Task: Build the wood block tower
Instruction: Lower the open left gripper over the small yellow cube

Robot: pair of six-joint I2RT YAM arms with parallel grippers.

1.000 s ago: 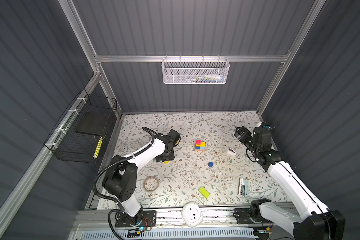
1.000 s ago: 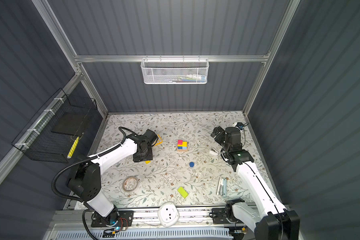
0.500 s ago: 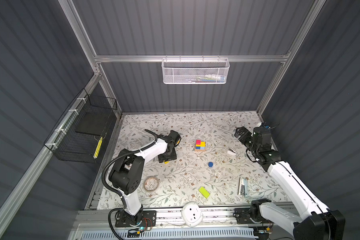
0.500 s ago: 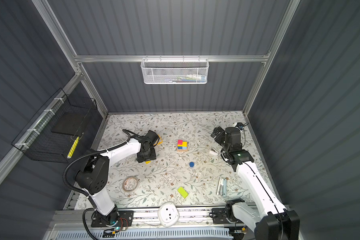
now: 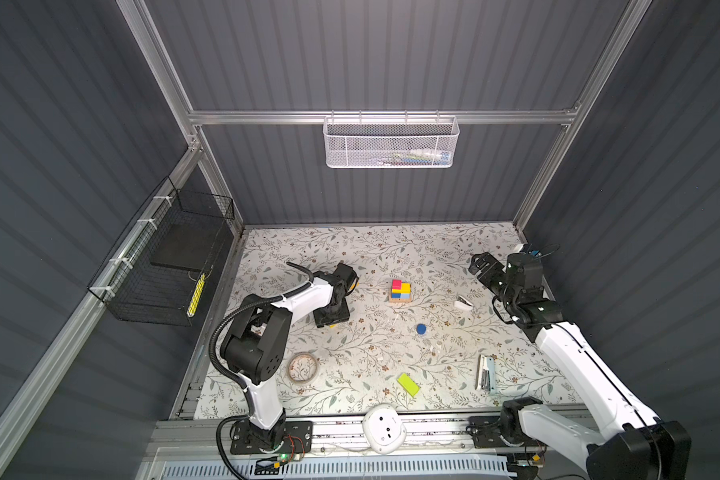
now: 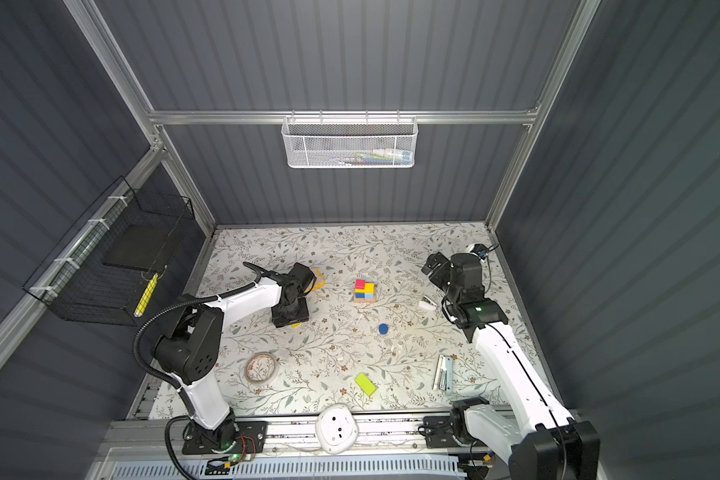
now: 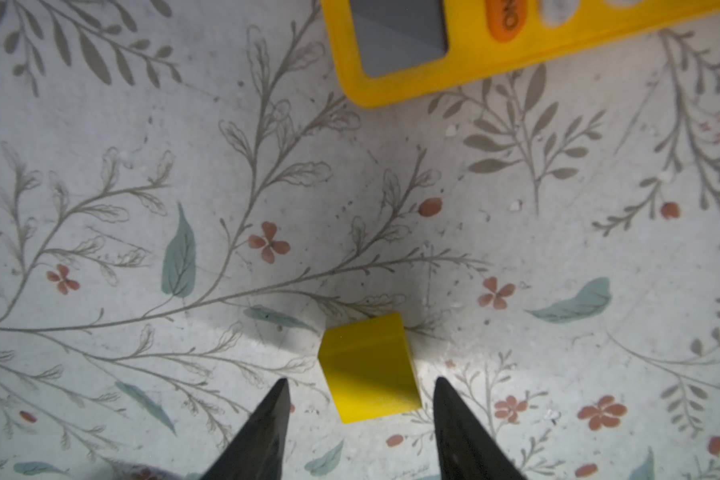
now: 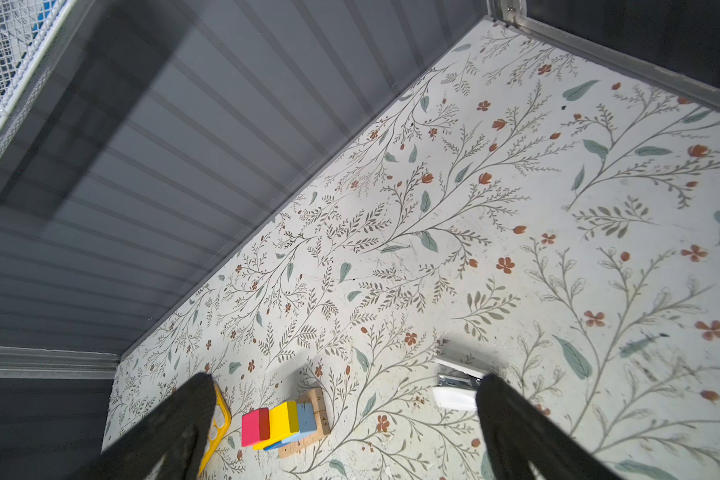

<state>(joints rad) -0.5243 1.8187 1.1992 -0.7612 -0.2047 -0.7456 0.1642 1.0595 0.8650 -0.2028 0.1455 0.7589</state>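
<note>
The wood block tower (image 5: 400, 291) (image 6: 365, 291) stands mid-table: pink, yellow and blue cubes stacked on tan bars, also in the right wrist view (image 8: 285, 422). A loose yellow cube (image 7: 368, 368) lies on the table between the tips of my left gripper (image 7: 360, 380), which is open with a gap on each side. In both top views that gripper (image 5: 329, 324) (image 6: 290, 322) points down, left of the tower. A blue cylinder (image 5: 421, 329) and a lime bar (image 5: 408, 384) lie nearer the front. My right gripper (image 5: 481, 266) (image 8: 348, 376) hangs open and empty, above the table's right side.
A yellow calculator (image 7: 433, 50) (image 5: 353, 284) lies just beyond the yellow cube. A tape roll (image 5: 303, 368) sits front left, a stapler (image 5: 486, 373) front right, a small white clip-like object (image 5: 463, 304) right of the tower. A white round device (image 5: 384, 428) rests on the front rail.
The left arm has folded in and sunk lower over the yellow cube, and its jaws have narrowed a little. The right arm has not moved.
</note>
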